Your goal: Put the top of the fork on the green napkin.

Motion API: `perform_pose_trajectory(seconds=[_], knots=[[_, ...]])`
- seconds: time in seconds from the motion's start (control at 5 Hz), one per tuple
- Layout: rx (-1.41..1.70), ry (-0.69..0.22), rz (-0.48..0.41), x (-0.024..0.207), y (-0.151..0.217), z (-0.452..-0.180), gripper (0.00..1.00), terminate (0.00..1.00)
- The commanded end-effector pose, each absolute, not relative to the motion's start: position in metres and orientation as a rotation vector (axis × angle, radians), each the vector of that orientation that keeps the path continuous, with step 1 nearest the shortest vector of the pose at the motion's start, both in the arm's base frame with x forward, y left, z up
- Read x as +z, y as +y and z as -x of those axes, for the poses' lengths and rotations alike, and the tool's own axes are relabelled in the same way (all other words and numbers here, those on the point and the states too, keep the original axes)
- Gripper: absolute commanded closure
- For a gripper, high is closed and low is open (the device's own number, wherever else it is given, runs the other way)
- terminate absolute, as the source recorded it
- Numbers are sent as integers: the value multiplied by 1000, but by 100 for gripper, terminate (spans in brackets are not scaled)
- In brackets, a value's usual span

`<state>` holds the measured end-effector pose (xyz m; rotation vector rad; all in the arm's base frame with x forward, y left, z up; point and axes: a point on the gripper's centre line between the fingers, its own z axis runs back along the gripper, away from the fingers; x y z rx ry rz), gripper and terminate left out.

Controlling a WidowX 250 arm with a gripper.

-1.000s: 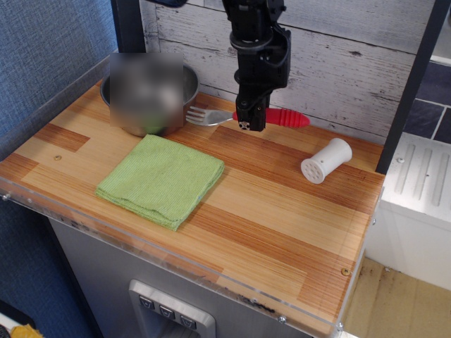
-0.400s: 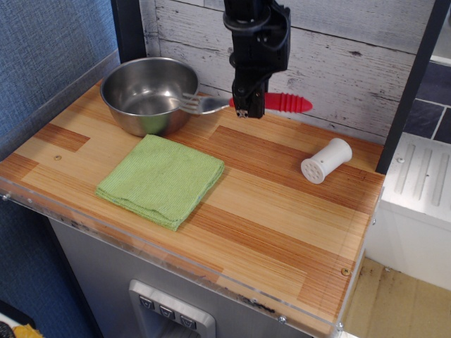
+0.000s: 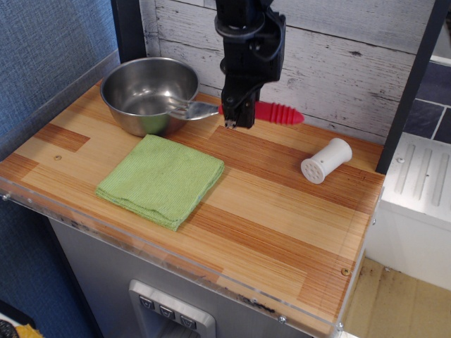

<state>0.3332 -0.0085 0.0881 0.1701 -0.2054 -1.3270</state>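
The fork (image 3: 271, 113) has a ribbed red handle and hangs level above the back of the table. My black gripper (image 3: 236, 118) is shut on the handle near its neck. The top of the fork (image 3: 187, 108), silver and tined, points left and overlaps the near rim of the steel bowl. The green napkin (image 3: 162, 179) lies flat on the wood, front left of the gripper and apart from the fork.
A steel bowl (image 3: 144, 83) stands at the back left, just behind the napkin. A white shaker with holes (image 3: 325, 160) lies on its side at the right. A white plank wall runs behind. The table's clear-edged front (image 3: 211, 271) is near.
The gripper has lifted the fork off the table and carried it left. The tines now reach over the bowl's rim.
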Motion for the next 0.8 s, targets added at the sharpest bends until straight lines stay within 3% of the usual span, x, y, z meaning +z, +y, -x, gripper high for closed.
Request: perform_pose_trajectory(seconds=[0.0,0.6], knots=[[-1368,-224,-223,97,-14,-307,100,0],[-1500,-81,-187,51,-7,-284,100,0]])
